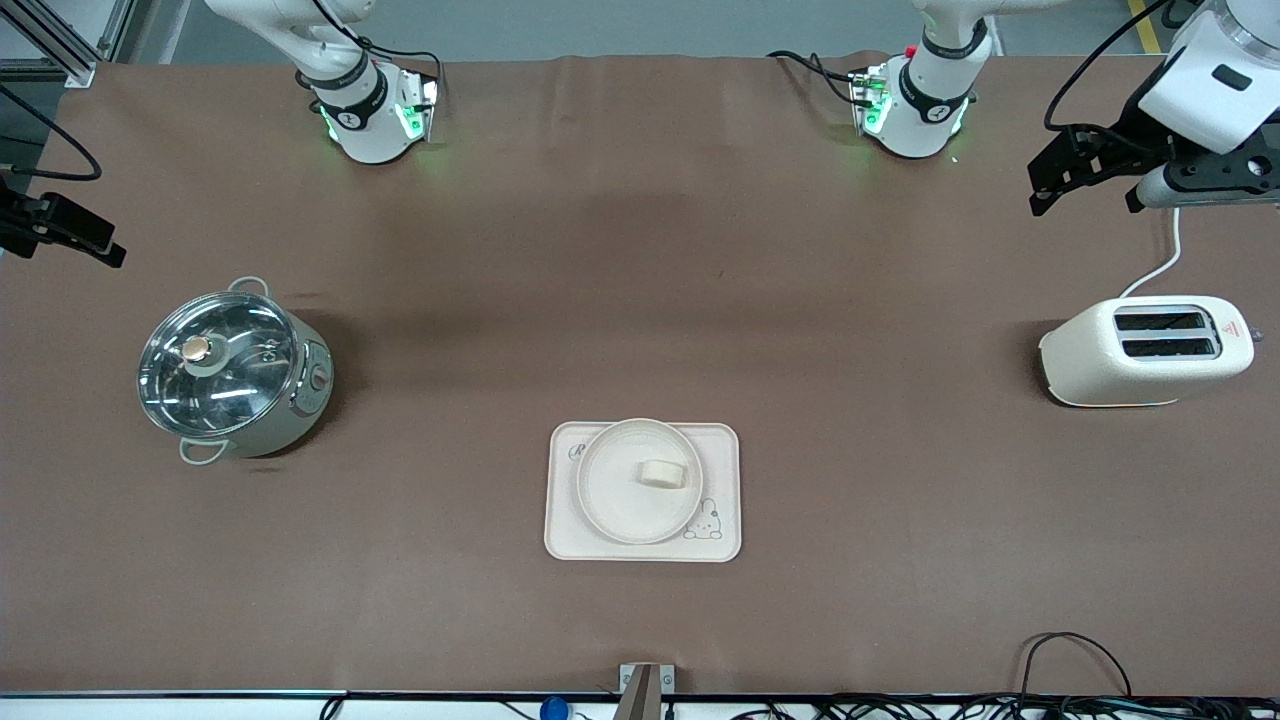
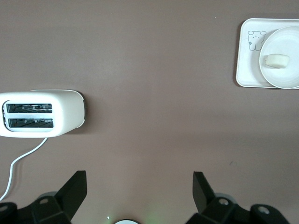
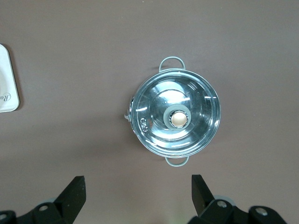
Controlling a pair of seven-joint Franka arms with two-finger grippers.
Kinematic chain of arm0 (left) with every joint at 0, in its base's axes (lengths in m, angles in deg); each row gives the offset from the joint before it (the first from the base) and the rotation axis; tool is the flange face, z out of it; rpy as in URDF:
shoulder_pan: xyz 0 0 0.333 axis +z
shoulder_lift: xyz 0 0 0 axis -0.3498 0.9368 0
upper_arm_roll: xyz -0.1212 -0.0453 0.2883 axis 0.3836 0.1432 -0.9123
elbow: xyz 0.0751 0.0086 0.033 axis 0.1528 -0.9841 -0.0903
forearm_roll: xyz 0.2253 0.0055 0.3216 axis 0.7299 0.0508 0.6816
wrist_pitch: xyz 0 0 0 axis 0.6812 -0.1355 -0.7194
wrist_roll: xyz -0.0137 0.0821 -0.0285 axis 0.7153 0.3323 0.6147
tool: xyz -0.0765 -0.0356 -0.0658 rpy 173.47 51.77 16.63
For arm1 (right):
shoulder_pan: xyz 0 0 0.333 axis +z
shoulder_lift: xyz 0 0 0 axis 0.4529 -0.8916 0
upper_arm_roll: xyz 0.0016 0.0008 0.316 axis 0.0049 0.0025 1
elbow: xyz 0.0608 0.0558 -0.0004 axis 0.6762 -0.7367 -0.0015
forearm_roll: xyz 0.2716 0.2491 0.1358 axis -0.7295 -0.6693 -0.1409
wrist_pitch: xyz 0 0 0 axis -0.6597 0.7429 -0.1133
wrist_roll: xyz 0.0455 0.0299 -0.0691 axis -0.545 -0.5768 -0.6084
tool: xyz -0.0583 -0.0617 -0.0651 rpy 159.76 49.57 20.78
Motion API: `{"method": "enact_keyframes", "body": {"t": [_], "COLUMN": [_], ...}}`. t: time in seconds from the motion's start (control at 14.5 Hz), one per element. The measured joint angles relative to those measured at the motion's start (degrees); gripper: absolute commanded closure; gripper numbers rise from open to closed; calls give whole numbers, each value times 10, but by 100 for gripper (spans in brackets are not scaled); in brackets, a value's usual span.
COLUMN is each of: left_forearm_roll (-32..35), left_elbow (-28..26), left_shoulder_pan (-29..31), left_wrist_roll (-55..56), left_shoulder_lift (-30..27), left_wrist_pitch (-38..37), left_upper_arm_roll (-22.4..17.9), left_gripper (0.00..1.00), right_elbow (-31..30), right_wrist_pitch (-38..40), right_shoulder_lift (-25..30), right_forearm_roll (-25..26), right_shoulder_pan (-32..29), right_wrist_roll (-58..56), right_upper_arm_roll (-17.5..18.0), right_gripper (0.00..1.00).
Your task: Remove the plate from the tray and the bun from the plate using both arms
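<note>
two hands, both spread and holding nothing. left hand (image 2: 140, 186) hangs over bare surface (image 1: 640, 250) by the toaster (image 1: 1145, 350), at the left arm's end. right hand (image 3: 138, 189) hangs over the surface by the lidded pot (image 1: 235, 372), at the right arm's end. both well apart from the work, likely parked to keep the middle clear. bun (image 1: 663, 473) sits on plate (image 1: 640, 495), plate on tray (image 1: 720, 545), midway between; nothing removed yet.

Counts on the tabletop (image 1: 640, 250) — one tray (image 1: 643, 546), one plate (image 1: 625, 500), one bun (image 1: 664, 474), one lidded pot (image 1: 235, 372), one toaster (image 1: 1146, 350) — two arms.
</note>
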Motion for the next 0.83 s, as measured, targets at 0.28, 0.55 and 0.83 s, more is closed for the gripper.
{"method": "enact_keyframes", "body": {"t": [0.28,0.55,0.83], "left_forearm_roll": [0,-1,-1], "left_elbow": [0,2,18], "left_shoulder_pan": [0,0,0], "left_wrist_roll": [0,-1,-1], "left_shoulder_lift": [1,5,18], "left_wrist_pitch": [0,0,0], "left_upper_arm_roll": [0,0,-1], "left_gripper": [0,0,0], "right_elbow": [0,0,-1], "right_wrist_pitch": [0,0,1], "right_shoulder_lift": [0,0,0], "right_forearm_roll": [-1,-2,-3], "right_shoulder_pan": [-1,-1,-1], "right_wrist_roll": [0,0,0], "right_upper_arm_roll": [-1,-1,0], "right_gripper": [0,0,0]}}
